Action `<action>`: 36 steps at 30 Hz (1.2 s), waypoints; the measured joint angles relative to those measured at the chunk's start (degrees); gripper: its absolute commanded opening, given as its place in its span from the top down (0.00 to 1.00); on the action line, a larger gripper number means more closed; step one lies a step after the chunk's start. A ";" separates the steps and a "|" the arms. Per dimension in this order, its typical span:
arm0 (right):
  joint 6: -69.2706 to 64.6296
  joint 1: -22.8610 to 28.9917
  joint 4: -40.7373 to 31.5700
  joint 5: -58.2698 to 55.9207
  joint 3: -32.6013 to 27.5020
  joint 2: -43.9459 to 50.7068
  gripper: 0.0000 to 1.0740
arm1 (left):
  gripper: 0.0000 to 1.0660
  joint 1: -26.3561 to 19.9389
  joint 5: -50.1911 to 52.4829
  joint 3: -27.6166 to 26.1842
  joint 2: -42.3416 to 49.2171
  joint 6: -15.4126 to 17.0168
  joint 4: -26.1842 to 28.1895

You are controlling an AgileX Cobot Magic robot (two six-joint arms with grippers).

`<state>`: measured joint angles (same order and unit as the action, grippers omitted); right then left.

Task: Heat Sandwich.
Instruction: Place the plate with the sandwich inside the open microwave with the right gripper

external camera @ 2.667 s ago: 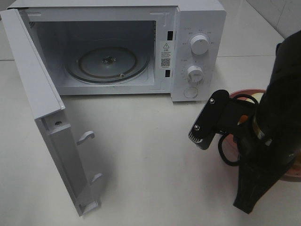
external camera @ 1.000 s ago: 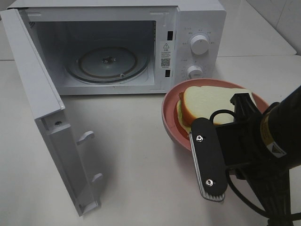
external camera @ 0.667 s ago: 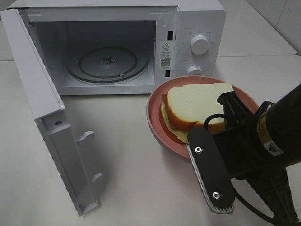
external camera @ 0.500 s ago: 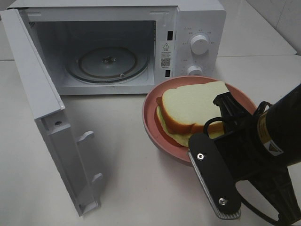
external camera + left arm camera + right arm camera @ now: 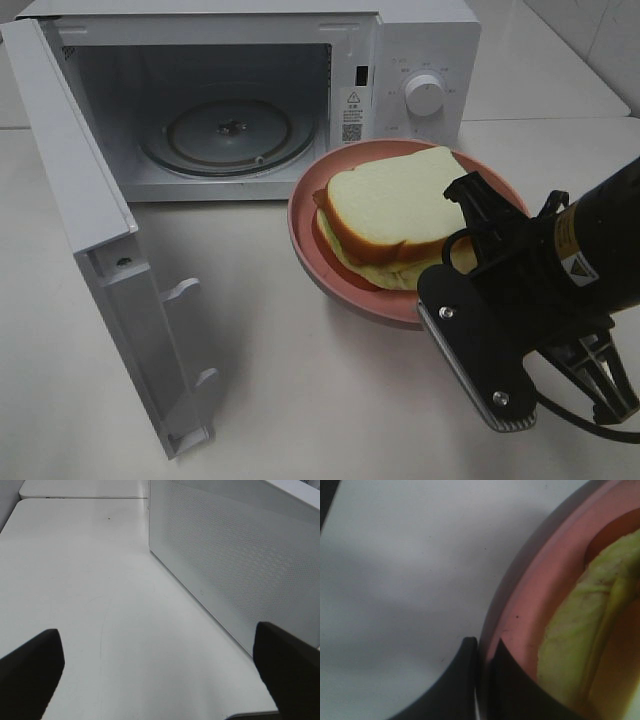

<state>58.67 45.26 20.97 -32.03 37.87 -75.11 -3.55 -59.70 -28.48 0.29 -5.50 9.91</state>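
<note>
Ahead of right claw [image 5: 484, 647], clamped tight on rim of pink plate [image 5: 303, 245]: sandwich [image 5: 390, 205] held level for open microwave [image 5: 420, 40] beyond.

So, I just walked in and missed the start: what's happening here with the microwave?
The right gripper is shut on the rim of the pink plate, which holds the sandwich, just in front of the microwave. Its door stands wide open and the glass turntable has nothing on it. The left gripper is open and empty.
</note>
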 measured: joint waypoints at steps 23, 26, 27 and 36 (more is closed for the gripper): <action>7.85 -1.72 -0.92 10.37 0.00 -3.84 1.00 | 0.09 0.00 0.00 0.00 0.00 0.00 0.00; 7.85 -1.72 -0.92 11.75 0.00 -3.84 1.00 | 0.09 0.00 0.00 0.00 0.00 0.00 0.00; 7.91 -1.72 -0.92 12.15 0.00 -3.84 1.00 | 0.09 0.00 0.00 0.00 0.00 0.00 0.00; 7.96 -1.72 -0.92 12.38 0.11 -3.90 1.00 | 0.09 0.00 0.00 0.00 0.00 0.00 0.00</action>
<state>66.63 43.54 20.05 -19.65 37.99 -79.01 -3.55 -59.70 -28.48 0.29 -5.50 9.91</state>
